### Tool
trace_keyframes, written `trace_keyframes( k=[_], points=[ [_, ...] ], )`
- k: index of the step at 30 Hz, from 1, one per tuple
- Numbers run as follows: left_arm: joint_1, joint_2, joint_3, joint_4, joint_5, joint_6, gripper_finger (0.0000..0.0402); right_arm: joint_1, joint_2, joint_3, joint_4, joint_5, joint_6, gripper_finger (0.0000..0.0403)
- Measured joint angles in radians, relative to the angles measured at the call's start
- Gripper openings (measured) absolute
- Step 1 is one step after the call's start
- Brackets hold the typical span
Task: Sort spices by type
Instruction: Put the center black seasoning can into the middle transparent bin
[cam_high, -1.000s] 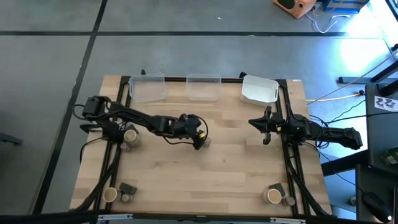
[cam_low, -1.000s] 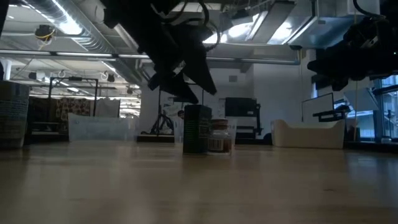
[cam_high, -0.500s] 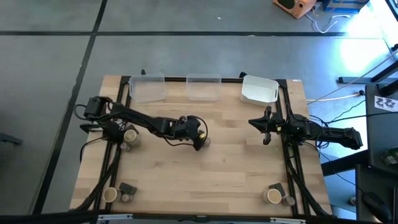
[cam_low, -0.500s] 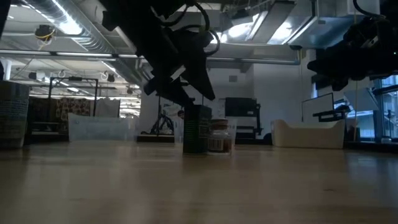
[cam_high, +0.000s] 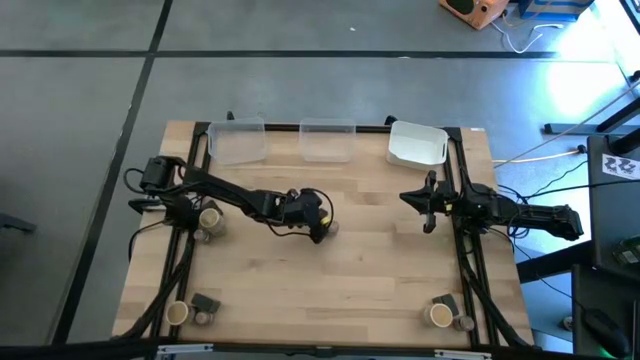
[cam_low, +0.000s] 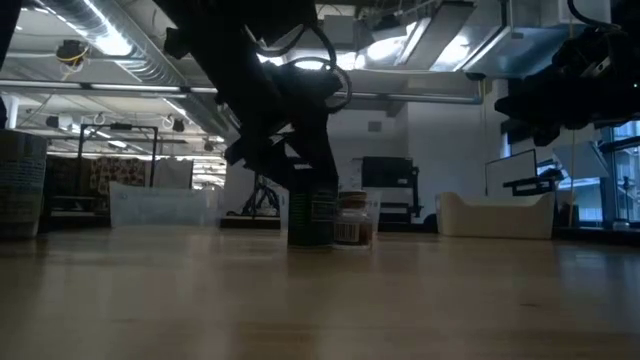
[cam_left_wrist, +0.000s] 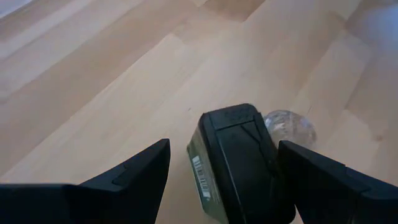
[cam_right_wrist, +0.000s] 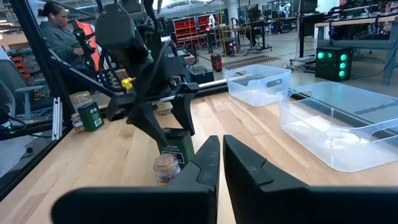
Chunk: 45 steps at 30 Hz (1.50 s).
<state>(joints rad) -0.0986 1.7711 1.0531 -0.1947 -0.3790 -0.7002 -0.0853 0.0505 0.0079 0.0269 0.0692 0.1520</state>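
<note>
Spice box (cam_left_wrist: 239, 163), dark, upright mid-worktop (cam_high: 380, 270), small round jar (cam_left_wrist: 287, 126) touching it at 3 o'clock. Left claw (cam_left_wrist: 221, 171) straddles the box, fingers wide, not gripping. Risk: closing off-centre tips the box or knocks the jar over; a finger may catch the jar too. Right claw (cam_right_wrist: 217, 163) shut, empty, parked at the 3 o'clock edge.

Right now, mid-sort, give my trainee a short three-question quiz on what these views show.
1. True or false: the left gripper stands open astride the dark boxy spice.
2. Which gripper is shut? A left, B right.
3. What stands right beside the boxy spice in the low view?

Key: 1 true. 2 B. 3 a small round jar.
</note>
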Motion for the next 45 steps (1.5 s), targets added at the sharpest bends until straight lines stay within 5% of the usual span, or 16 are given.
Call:
trace_keyframes(
  k=[6,17,31,45],
  points=[
    [0.0,0.013,0.0,-0.041,0.002,0.011,0.0255,0.0,0.0,0.0,0.0,0.0,0.0,0.0023],
    [0.002,0.013,0.001,-0.036,0.002,0.159,0.0111,0.0,0.0,0.0,0.0,0.0,0.0,0.0023],
    [0.079,-0.064,0.129,-0.059,0.001,0.53,0.0119,0.0,0.0,0.0,0.029,0.051,-0.002,0.0023],
    [0.372,-0.127,0.231,0.028,-0.001,0.909,0.0126,0.0,0.0,0.0,0.028,0.142,-0.002,0.0023]
  ],
)
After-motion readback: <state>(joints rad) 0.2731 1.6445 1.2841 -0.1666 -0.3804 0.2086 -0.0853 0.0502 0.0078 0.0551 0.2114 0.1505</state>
